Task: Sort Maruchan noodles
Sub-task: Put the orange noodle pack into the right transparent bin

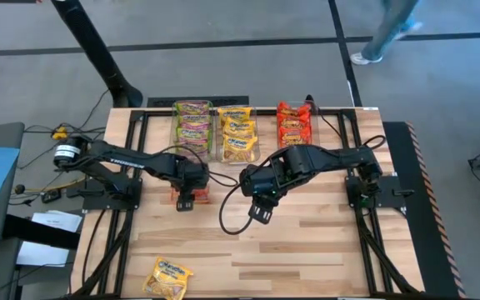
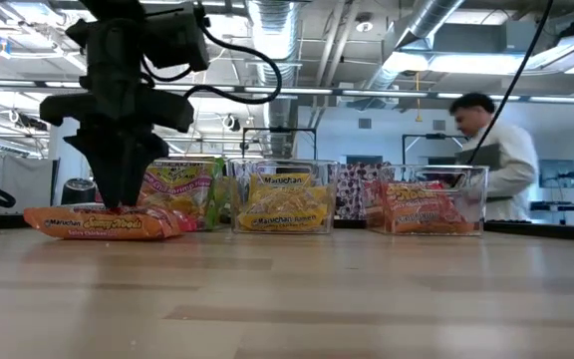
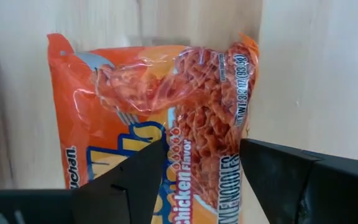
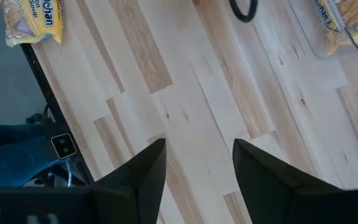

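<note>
**Left gripper part open over an orange packet as sorting stands half done**

On the wooden table (image 1: 307, 242), seen from above, I have both dark arms reaching toward the middle. At the far edge stand three clear bins in a row: one (image 1: 192, 125) with green-and-pink Maruchan packets, the middle bin (image 1: 238, 133) with yellow packets, and the right-hand bin (image 1: 295, 125) with red-orange packets. In the low view a person in a white top (image 2: 501, 155) stands in the room behind the table.

My left gripper (image 1: 187, 200) is down over a lone orange chicken-flavor packet (image 3: 166, 124) lying flat on the wood just in front of the green-and-pink bin. Its fingers (image 3: 135, 180) are about half open, one over the packet's printed face and the other near its edge; I cannot tell whether they touch the wrapper, and nothing is clamped.

My right gripper (image 1: 261, 212) hangs above bare planks near the table's middle, fingers apart and holding nothing.

One yellow packet (image 1: 167, 277) lies alone at the near edge, well apart from both grippers and from the bins.
</note>
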Tool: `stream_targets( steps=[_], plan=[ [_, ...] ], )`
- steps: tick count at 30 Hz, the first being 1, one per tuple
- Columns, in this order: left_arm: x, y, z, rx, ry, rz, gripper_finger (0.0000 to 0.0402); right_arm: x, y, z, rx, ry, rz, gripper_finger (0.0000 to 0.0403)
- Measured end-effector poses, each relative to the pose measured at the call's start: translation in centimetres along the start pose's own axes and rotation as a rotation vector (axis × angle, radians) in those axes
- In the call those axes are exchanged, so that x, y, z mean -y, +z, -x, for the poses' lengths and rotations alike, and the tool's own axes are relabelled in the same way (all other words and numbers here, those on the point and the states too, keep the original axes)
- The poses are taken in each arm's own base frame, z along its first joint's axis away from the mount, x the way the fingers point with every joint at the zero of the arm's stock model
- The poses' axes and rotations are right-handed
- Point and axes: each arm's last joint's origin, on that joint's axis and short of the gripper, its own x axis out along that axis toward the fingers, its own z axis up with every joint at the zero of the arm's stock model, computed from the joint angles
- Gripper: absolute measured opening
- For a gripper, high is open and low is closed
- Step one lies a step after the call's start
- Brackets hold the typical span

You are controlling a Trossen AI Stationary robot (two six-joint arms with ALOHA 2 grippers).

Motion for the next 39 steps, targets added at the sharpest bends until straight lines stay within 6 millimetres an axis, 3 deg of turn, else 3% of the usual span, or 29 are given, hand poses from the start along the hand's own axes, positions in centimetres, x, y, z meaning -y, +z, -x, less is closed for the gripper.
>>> stream_targets(
  steps=[12, 26, 39],
  plan=[
    [0.2, -0.7, -1.2, 0.038, 0.066, 0.031, 0.0198, 0.0, 0.0, 0.0, 0.002, -0.001, 0.000, 0.0207],
    [3.1, -0.4, -1.3, 0.122, 0.047, -0.071, 0.0076, 0.1, 0.1, 0.0, 0.005, -0.002, -0.073, 0.0207],
    [4.0, 0.2, -1.2, 0.161, -0.100, -0.077, 0.0016, 0.0, 0.2, 0.0, 0.016, 0.002, -0.085, 0.0207]
  ],
)
